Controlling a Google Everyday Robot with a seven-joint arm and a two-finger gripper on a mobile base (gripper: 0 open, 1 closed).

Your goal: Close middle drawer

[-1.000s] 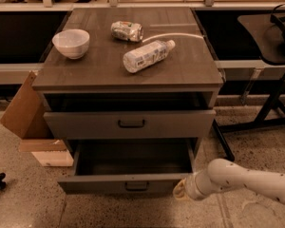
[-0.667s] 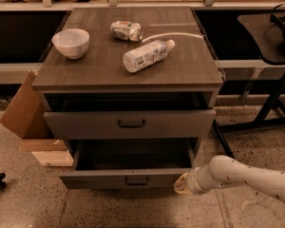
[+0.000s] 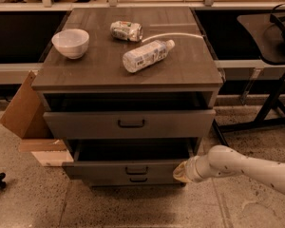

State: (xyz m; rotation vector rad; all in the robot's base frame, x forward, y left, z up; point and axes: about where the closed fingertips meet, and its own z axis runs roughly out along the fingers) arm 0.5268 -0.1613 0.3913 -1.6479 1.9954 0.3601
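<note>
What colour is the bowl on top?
The bowl is white, camera view; the gripper is by the middle drawer's front.

middle drawer (image 3: 104,169) pushed further in than before, claw (image 3: 182,171) moved inward, at its front's right end

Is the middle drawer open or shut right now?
Open. The middle drawer sticks out from the cabinet, its dark inside showing above the front panel. The claw is at the panel's right end.

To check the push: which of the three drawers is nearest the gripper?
The middle drawer, the lower of the two open ones: the gripper is at the right end of its front. The top drawer sits higher.
</note>
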